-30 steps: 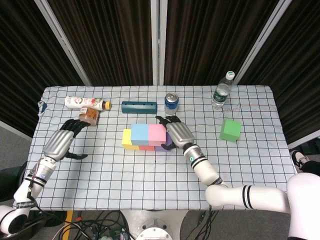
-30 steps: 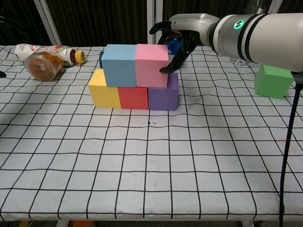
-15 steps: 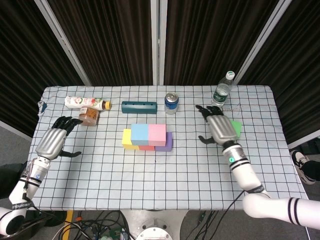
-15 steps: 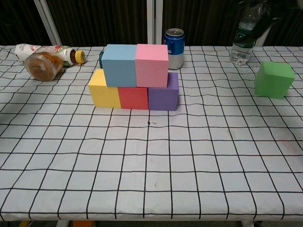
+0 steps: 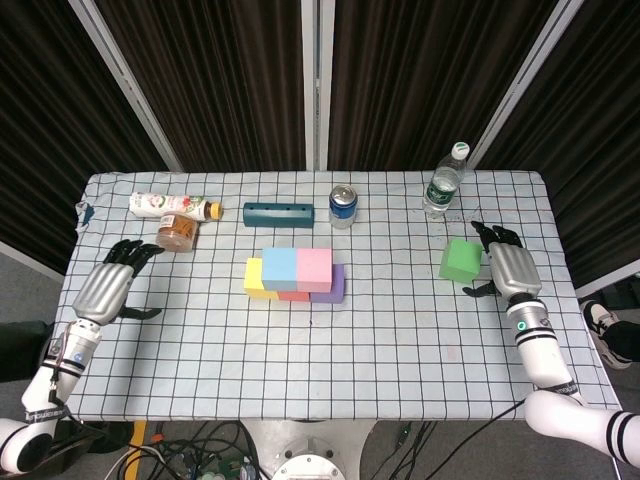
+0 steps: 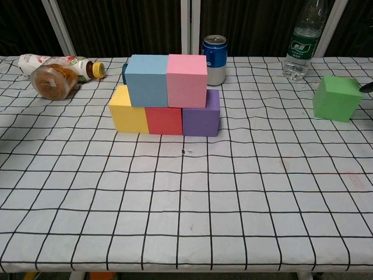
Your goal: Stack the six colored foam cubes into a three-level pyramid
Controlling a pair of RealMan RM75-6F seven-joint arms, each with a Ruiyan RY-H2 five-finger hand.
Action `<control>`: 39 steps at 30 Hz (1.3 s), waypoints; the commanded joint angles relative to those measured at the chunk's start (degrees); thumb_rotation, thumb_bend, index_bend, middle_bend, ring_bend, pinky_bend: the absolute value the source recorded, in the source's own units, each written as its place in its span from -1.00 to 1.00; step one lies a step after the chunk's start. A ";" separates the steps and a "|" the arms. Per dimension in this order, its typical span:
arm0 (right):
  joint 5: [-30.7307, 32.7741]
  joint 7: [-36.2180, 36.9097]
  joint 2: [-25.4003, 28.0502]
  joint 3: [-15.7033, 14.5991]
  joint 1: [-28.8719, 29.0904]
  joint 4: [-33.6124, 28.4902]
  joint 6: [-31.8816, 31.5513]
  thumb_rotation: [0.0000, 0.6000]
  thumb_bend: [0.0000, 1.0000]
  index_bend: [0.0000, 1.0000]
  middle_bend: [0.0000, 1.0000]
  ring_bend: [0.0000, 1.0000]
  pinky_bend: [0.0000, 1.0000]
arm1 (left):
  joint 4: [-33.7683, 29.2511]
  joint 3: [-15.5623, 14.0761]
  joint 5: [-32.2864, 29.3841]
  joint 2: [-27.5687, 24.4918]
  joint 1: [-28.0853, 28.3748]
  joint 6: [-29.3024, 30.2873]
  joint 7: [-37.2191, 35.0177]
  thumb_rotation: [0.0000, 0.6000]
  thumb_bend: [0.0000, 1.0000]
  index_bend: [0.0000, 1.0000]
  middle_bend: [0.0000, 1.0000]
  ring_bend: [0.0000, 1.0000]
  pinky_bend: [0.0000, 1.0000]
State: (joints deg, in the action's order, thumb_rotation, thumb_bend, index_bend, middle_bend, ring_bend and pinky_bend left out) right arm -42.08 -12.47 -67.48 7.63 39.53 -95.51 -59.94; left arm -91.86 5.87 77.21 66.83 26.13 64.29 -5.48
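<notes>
Mid-table stands a two-level stack: yellow cube (image 5: 254,278), red cube (image 6: 164,120) and purple cube (image 6: 201,118) in a row, with a blue cube (image 5: 279,264) and a pink cube (image 5: 314,264) on top. A green cube (image 5: 460,260) sits alone at the right. My right hand (image 5: 507,268) hovers just right of the green cube, fingers apart, holding nothing; only a fingertip shows at the chest view's right edge. My left hand (image 5: 108,286) is open near the table's left edge, far from the cubes.
Along the back stand a blue can (image 5: 343,205), a water bottle (image 5: 445,182) and a dark teal block (image 5: 278,213). A lying bottle (image 5: 172,205) and a jar (image 5: 178,232) sit at the back left. The table's right edge runs just beyond my right hand.
My right hand has left the pink cube on the stack and swung right, past the green cube to its right side. My left hand drew back toward the left edge.
</notes>
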 commanded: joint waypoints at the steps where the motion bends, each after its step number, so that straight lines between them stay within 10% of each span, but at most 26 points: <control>1: 0.73 0.21 -3.65 0.42 -0.21 5.46 1.64 1.00 -1.00 -1.00 -0.76 -0.97 -1.00 | -0.28 -0.09 -0.05 -0.16 0.04 -0.38 -0.34 1.00 -1.00 -0.67 -0.72 -0.88 -0.90; 23: -1.26 5.91 -17.53 4.48 1.69 30.25 13.74 1.00 -0.51 -0.99 -0.43 -0.91 -1.00 | -1.04 0.54 -2.14 -1.12 -0.06 -2.68 -3.53 1.00 -1.00 -0.67 -0.73 -0.88 -0.90; 39: -22.34 14.17 11.37 11.58 1.75 -7.33 14.53 1.00 -0.54 -0.97 -0.38 -0.88 -1.00 | -2.25 0.47 -1.80 -2.25 -0.16 -2.37 -1.11 1.00 -1.00 -0.67 -0.73 -0.88 -0.90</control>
State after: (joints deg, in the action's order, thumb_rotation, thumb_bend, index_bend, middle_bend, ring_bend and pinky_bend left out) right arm -60.60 0.23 -61.97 16.47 40.37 -96.52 -46.17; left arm -94.07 6.34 75.42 64.59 25.98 61.75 -7.01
